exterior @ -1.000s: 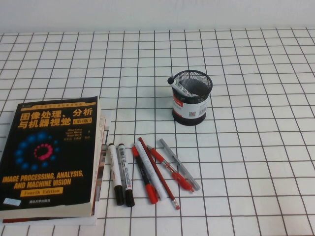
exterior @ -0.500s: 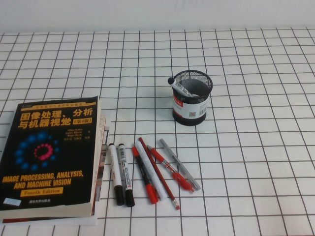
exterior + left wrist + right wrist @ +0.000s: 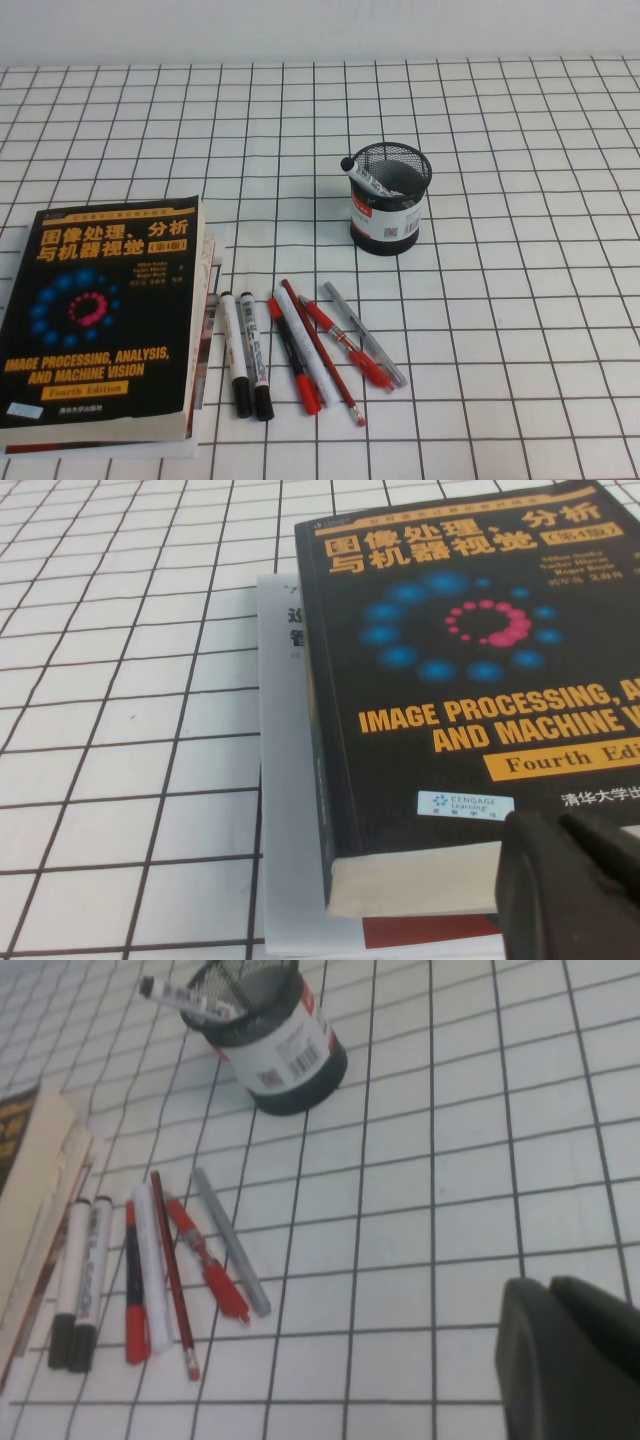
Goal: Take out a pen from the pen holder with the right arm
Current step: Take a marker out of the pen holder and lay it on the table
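A black mesh pen holder [image 3: 390, 198] with a white label stands on the gridded table, right of centre. One white marker with a black cap [image 3: 366, 178] leans out of it to the left; the same holder [image 3: 268, 1030] and marker [image 3: 185, 996] show in the right wrist view. Neither arm appears in the high view. My right gripper [image 3: 548, 1285] hangs shut and empty over bare grid, well short of the holder on the near right side. My left gripper [image 3: 555, 820] is shut, holding nothing, above the near edge of the book [image 3: 470, 670].
Several pens and markers [image 3: 300, 345] lie side by side in front of the holder: two white markers with black caps, red pens, a grey pen. A thick black textbook [image 3: 100, 315] rests on thinner books at the near left.
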You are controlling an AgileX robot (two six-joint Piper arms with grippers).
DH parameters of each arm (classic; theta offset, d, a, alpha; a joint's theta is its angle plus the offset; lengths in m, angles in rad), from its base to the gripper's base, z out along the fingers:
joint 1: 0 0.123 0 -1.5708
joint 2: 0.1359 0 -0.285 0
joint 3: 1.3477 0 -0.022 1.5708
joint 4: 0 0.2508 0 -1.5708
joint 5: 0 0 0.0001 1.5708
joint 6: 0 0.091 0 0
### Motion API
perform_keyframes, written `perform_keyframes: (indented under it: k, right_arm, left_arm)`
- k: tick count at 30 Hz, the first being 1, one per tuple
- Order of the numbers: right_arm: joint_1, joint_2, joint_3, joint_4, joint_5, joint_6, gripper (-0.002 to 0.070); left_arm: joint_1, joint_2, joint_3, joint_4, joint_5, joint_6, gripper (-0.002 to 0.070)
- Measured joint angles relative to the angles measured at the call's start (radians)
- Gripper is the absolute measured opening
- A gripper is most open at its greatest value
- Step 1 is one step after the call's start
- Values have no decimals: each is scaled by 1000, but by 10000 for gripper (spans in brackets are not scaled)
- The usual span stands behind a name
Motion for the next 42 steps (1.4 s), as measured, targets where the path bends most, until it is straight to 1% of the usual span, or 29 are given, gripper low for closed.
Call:
perform_keyframes:
  k: [6, 11, 13, 16, 24, 27, 31, 32, 34, 36, 40, 41, 42]
  right_arm:
    - [0, 219, -97, -3, 63, -92, -17]
    - [0, 373, -150, 2, 51, -166, -16]
    - [19, 437, -179, 2, 34, -175, -16]
    - [89, 531, -229, -1, -23, -178, -16]
    - [389, 790, -378, -10, -256, -194, -16]
    - [491, 886, -437, -10, -349, -247, -16]
    - [583, 991, -508, -8, -454, -371, -3]
    - [598, 1014, -522, -8, -475, -401, 11]
    - [618, 1047, -534, -8, -537, -440, 61]
    - [631, 1076, -536, -29, -604, -456, 131]
    - [652, 1134, -529, -111, -768, -465, 317]
    - [654, 1148, -523, -135, -815, -457, 355]
    - [656, 1159, -517, -157, -853, -446, 377]
  left_arm:
    - [0, 0, 0, 0, 0, 0, -4]
    - [0, 0, 0, 0, 0, 0, -4]
    - [0, 0, 0, 0, 0, 0, -4]
    - [0, 0, 0, 0, 0, 0, -4]
    - [0, 0, 0, 0, 0, 0, -4]
    - [0, 0, 0, 0, 0, 0, -4]
    - [0, 0, 0, 0, 0, 0, -5]
    - [0, 0, 0, 0, 0, 0, -4]
    - [0, 0, 0, 0, 0, 0, -4]
    - [0, 0, 0, 0, 0, 0, -4]
    - [0, 0, 0, 0, 0, 0, -4]
    - [0, 0, 0, 0, 0, 0, -4]
    - [0, 0, 0, 0, 0, 0, -4]
